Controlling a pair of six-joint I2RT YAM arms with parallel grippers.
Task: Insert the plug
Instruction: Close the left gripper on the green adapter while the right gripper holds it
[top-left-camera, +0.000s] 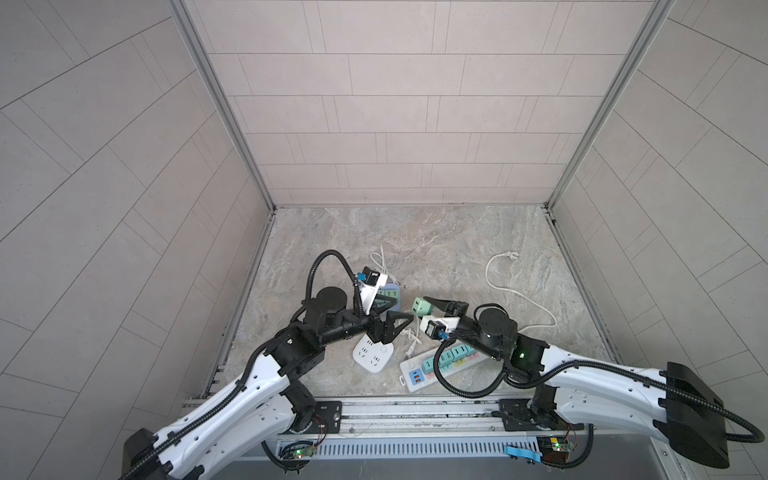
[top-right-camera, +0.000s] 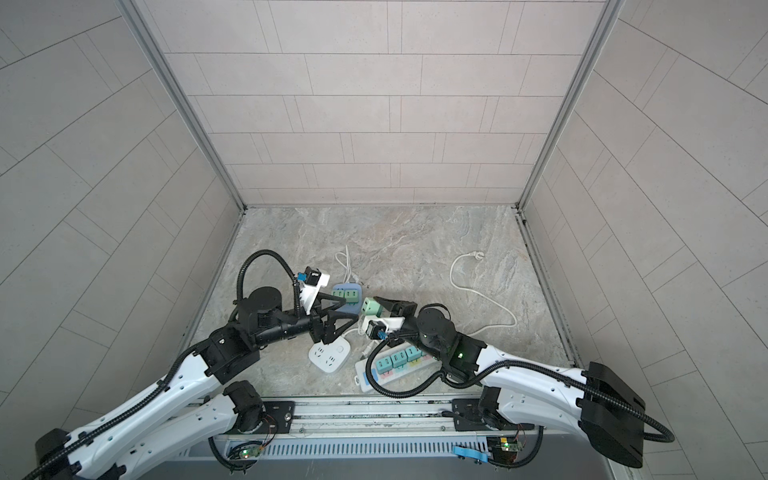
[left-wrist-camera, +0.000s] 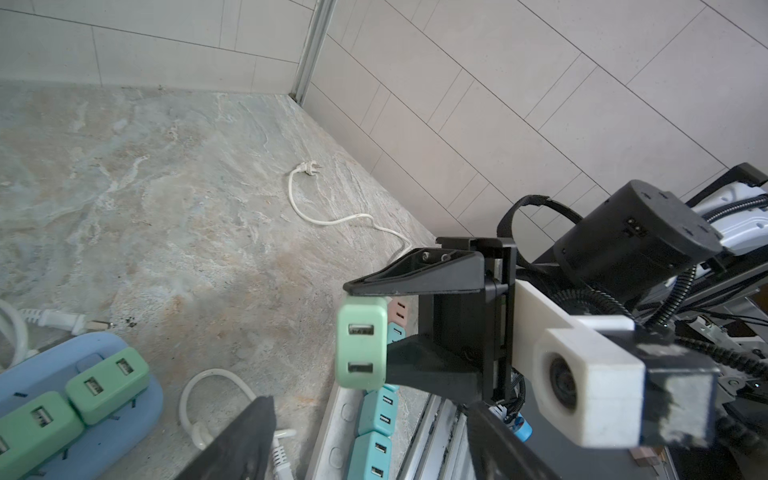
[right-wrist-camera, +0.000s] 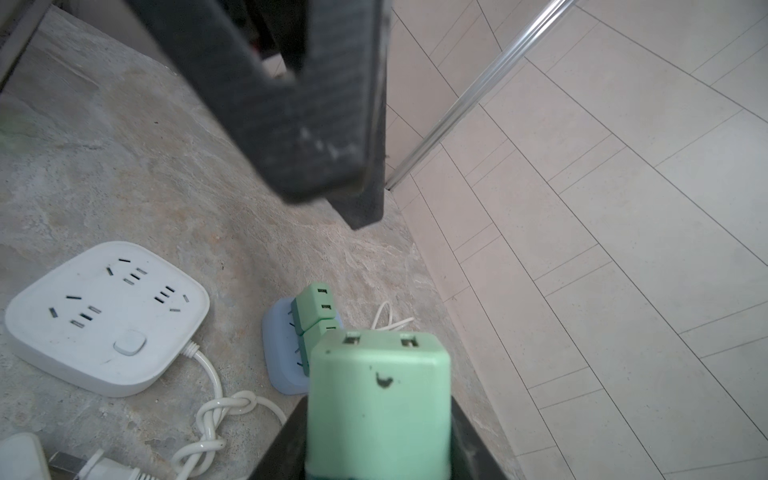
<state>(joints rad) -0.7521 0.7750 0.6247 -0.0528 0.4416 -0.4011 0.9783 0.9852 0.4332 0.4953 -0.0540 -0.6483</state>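
Observation:
The plug (right-wrist-camera: 378, 399) is a mint-green cube with two USB slots, and my right gripper (right-wrist-camera: 378, 440) is shut on it. In both top views the plug (top-left-camera: 421, 306) (top-right-camera: 369, 306) hangs above the table's middle, beside the blue socket block (top-left-camera: 397, 306) (top-right-camera: 352, 311). Two green plugs sit in that block (right-wrist-camera: 278, 361). My left gripper (top-left-camera: 402, 310) (top-right-camera: 351, 309) is open and holds nothing, a short way left of the plug. In the left wrist view the plug (left-wrist-camera: 361, 347) hangs beyond my left gripper (left-wrist-camera: 374, 449).
A white square socket block (top-left-camera: 374, 353) (right-wrist-camera: 104, 316) lies near the front. A long white strip (top-left-camera: 409, 376) carries several teal plugs. Knotted white cable (right-wrist-camera: 216, 415) lies between them. Another white cable with its plug (top-left-camera: 509, 255) runs along the right. Tiled walls enclose the table.

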